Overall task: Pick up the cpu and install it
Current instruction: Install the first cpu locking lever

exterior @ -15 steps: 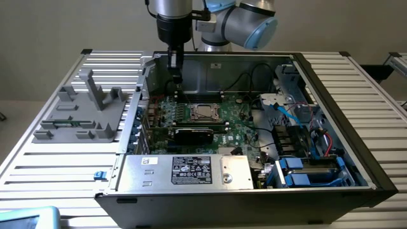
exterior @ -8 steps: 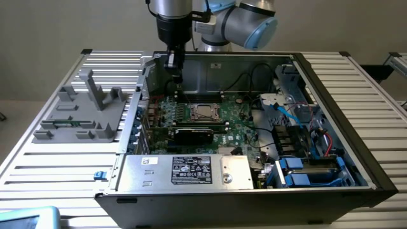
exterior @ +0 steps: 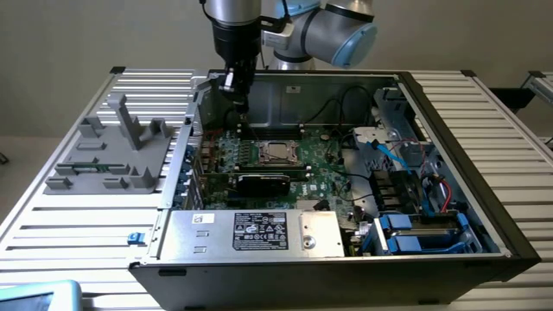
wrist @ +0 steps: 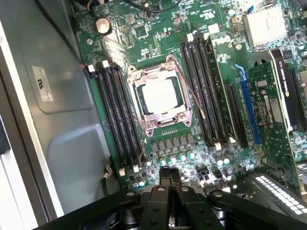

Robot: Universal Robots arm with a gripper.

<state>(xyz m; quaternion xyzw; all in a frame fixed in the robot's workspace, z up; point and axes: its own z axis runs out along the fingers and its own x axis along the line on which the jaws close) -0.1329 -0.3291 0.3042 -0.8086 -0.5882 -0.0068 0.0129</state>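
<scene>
At the exterior view's left, a grey plastic tray w/ upright posts point(exterior: 112, 152) sits on the white slatted metal counter point(exterior: 52, 227), just beside the open black computer case point(exterior: 509, 214). Nothing silvery-beige shows on that tray.

Moving right, your arm's black two-fingered hand point(exterior: 241, 103) hangs point-down over the rear edge of the green motherboard point(exterior: 324, 175), above it and touching nothing. The fingers are pressed together and pinch nothing. In the wrist view the dark fingertips point(wrist: 165, 178) meet, empty.

Right of the hand and lower, toward the board's middle, lies the cpu point(exterior: 278, 153), a small flat square chip w/ a silvery-beige metal top. It rests flat inside the dark square socket w/ metal frame point(wrist: 152, 72), between banks of black memory slots point(wrist: 112, 115). In the wrist view the cpu point(wrist: 162, 94) lies out beyond the fingertips, apart from them. It's square, so there's no long axis, and its edges sit slightly turned. It looks seated already, approx. level. Whether the frame is latched, you can't tell.

Farthest right, blue drive bays point(exterior: 415, 236).
</scene>
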